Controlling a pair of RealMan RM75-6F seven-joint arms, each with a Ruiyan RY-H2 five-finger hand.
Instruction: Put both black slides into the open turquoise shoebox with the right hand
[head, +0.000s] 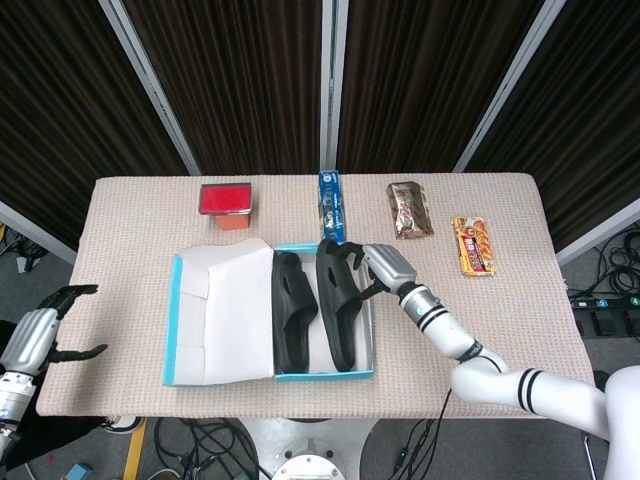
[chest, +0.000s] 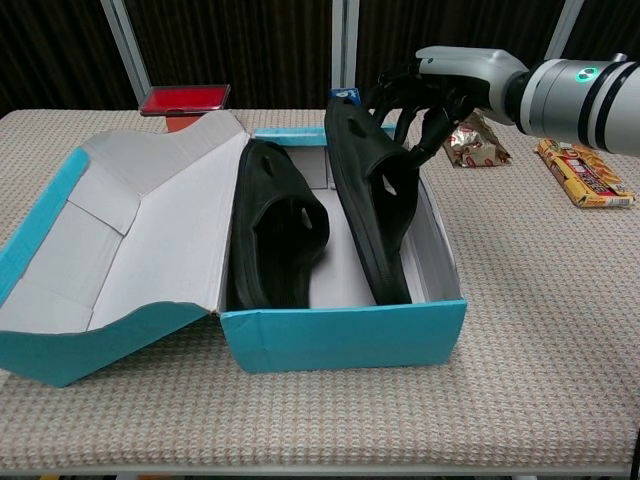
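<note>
Inside the turquoise shoebox (chest: 345, 335), I've got the second slide (chest: 372, 190) standing on edge, its heel down at six o'clock, my right hand (chest: 425, 95) gripping its toe at twelve. The first slide (chest: 272, 220) lies at nine o'clock. Next: let go, tip it flat. My left hand (head: 35, 335) hangs open, idle.

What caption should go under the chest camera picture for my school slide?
Right hand lowers the second black slide into the turquoise shoebox beside the first slide.

right hand (chest: 440, 90) grasping, left hand (head: 35, 335) open, low
</note>
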